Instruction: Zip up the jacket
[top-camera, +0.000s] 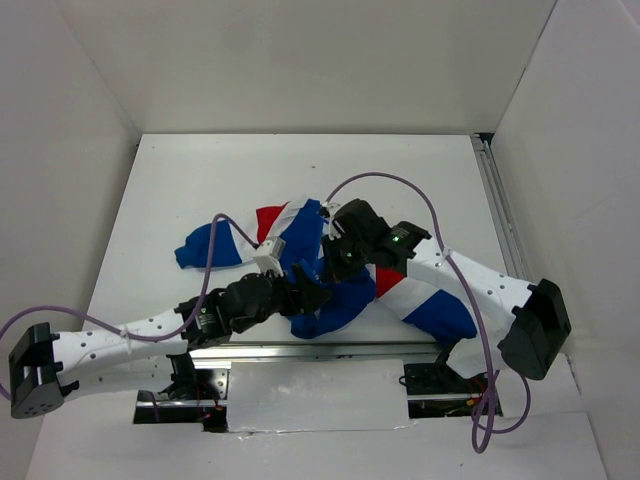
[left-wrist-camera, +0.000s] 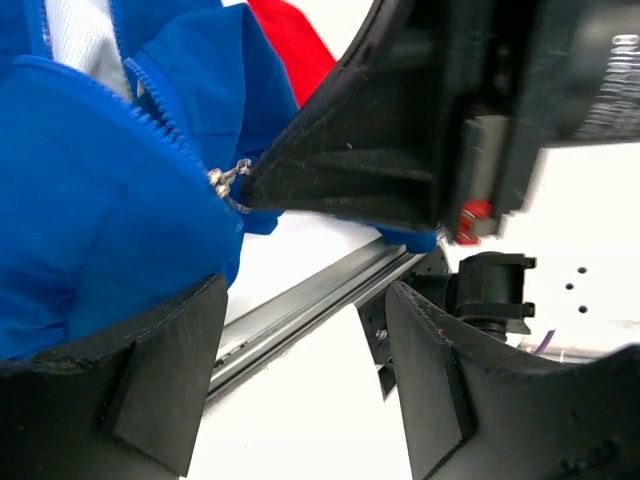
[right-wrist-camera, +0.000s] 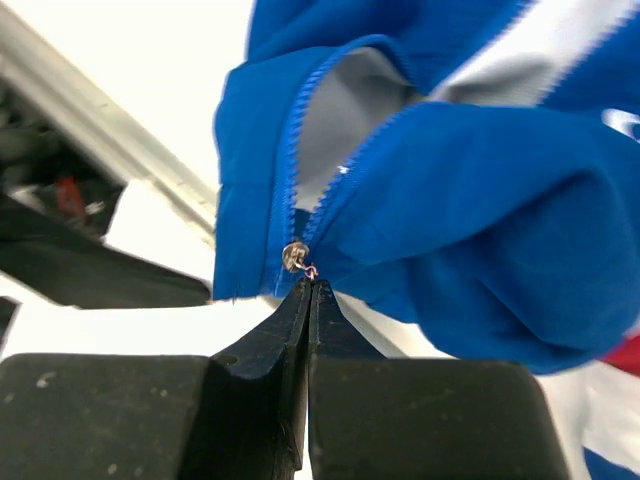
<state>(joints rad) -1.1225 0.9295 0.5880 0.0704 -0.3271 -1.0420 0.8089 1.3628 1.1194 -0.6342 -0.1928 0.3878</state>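
**Asker:** From above, what worries you?

**Me:** The jacket (top-camera: 345, 300) lies crumpled mid-table (top-camera: 200, 180), with one sleeve out toward 9 o'clock and the other toward 4. Cloth that rumpled could bunch ahead of the zip. My left gripper (top-camera: 303, 290) sits at the near hem, on the 8 o'clock side. My right gripper (top-camera: 338, 262) is just beyond it toward 1 o'clock. From up there I cannot tell how either pair of jaws stands.

**Asker:** And at your left wrist?

**Me:** The risk is a loose hem. With nothing pinning it, I judge the fabric may ride along with the pull instead of the teeth meshing. My left jaws stand wide apart and hold nothing, and the rail (left-wrist-camera: 300, 310) shows through the gap. Blue hem fills 9 to 11 o'clock above one finger (left-wrist-camera: 150, 380), but I cannot tell whether it touches. My right fingertip meets the zipper pull (left-wrist-camera: 232, 180) at 10 o'clock.

**Asker:** And at the right wrist?

**Me:** The bite is tiny, so a hard tug could pop the pull free. My right jaws are pressed together, clamped on that pull at their very tips. The slider (right-wrist-camera: 293, 258) sits just above them, and the teeth (right-wrist-camera: 293, 170) are parted toward 12 o'clock.
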